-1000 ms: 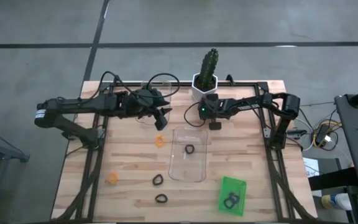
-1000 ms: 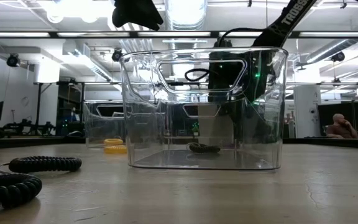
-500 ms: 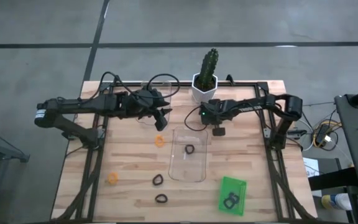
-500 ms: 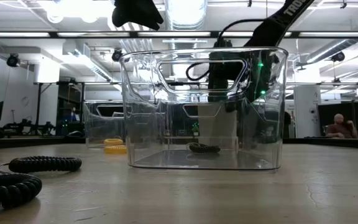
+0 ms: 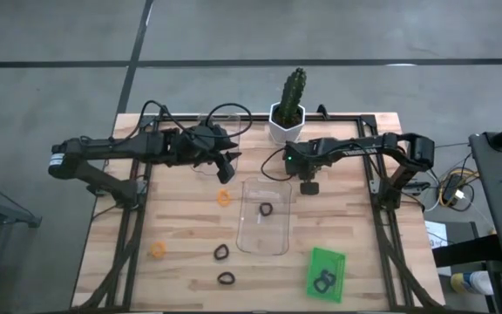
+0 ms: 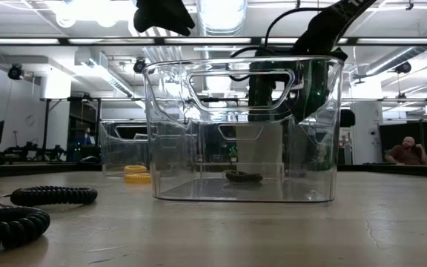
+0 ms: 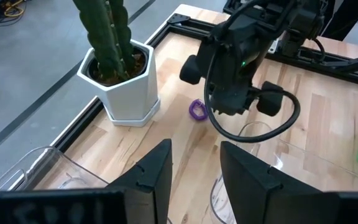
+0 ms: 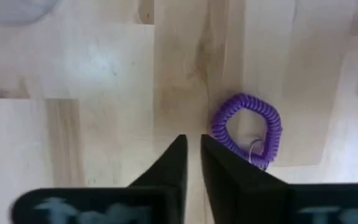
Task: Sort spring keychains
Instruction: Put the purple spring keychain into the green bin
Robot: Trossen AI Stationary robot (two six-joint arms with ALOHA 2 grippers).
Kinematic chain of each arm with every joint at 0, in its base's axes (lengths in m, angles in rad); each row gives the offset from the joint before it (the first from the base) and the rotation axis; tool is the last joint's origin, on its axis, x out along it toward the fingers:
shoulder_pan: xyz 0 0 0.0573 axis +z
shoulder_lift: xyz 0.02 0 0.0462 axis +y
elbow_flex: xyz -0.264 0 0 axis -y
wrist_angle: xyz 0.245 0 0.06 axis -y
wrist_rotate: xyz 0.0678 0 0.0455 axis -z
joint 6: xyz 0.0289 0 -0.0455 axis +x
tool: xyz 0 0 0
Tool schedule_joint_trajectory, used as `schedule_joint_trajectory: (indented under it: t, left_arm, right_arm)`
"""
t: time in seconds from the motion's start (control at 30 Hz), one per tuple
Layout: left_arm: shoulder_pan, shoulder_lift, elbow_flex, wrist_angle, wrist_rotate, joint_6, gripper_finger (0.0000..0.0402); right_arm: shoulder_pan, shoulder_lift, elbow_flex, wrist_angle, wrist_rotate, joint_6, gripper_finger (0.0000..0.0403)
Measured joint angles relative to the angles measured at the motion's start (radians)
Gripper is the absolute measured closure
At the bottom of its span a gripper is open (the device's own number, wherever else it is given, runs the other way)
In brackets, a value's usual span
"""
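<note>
**A:** Where is the purple spring keychain [image 8: 247,129] seen?

**B:** It is seen flat on the worktop [image 5: 181,227], near the cactus pot [image 5: 287,123] and the clear bin [image 5: 265,217]. The right gripper [image 8: 193,155] is held above it, fingers nearly pressed together, nothing pinched, beside the coil.

**A:** What could go wrong?

**B:** If lowered so, the coil could be missed or nudged away. The left gripper [image 7: 194,171], spread and empty, waits opposite.
</note>
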Motion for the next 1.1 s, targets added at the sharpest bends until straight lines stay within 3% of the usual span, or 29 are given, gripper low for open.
schedule_joint_trajectory:
  t: [0.2,0.4,0.9,1.1]
  left_arm:
    - [0.000,0.000,0.000,0.000,0.000,0.000,0.0273]
    - [0.000,0.000,0.000,0.000,0.000,0.001,0.0273]
    - [0.000,0.000,0.000,0.002,0.000,0.001,0.0273]
    - [0.000,0.000,0.000,0.002,0.000,0.001,0.0273]
  right_arm:
    - [-0.003,0.001,0.000,0.004,0.021,-0.057,0.0277]
    - [-0.014,0.007,-0.011,0.028,0.023,-0.095,0.0247]
    - [-0.071,0.074,-0.016,0.051,0.011,-0.205,0.0281]
    - [-0.072,0.083,-0.014,0.045,0.003,-0.207,0.0321]
